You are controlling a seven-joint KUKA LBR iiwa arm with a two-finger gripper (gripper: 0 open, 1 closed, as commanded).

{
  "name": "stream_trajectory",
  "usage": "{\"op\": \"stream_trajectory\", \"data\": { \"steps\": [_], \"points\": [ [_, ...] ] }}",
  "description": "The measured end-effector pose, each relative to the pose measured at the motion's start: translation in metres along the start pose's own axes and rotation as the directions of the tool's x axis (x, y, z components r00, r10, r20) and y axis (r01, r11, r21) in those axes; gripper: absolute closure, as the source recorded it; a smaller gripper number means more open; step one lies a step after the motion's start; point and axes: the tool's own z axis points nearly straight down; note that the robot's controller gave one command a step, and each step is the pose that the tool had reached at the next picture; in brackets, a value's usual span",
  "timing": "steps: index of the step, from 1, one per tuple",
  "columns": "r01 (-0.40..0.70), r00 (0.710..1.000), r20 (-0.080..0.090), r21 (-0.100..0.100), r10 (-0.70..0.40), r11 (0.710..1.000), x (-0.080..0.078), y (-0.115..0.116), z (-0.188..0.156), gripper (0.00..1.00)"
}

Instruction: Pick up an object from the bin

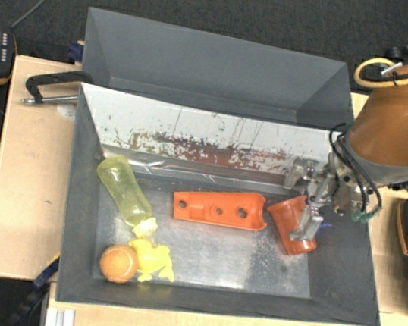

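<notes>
Grey sheet-metal bin, matte walls. The floor is scuffed and shiny, and there is a band of rust-brown flecks along the back wall at centre frame.

Gripper is low at the right end of the floor, hanging from the arm's glossy orange wrist cover at upper right. It is down on a small red-orange plastic cup-like piece, which is tilted and lies at centre-right against the right wall. Its tip overlaps that piece. Cannot tell whether the gripper is spread, pressed together or pinching it.

Just left of that, close by, is a flat orange plastic bracket with a row of round holes, lying flat.

At left is a translucent yellow-green plastic bottle on its side, slanting. At lower left, a matte orange ball touches a crumpled yellow soft toy-like lump.
</notes>
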Motion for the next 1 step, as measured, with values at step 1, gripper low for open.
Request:
{"op": "stream_trajectory", "data": {
  "steps": [1],
  "points": [
    [0.001,1.0,0.009,0.001,-0.001,1.0,-0.0016,0.0003,-0.0049,0.0]
  ]
}}
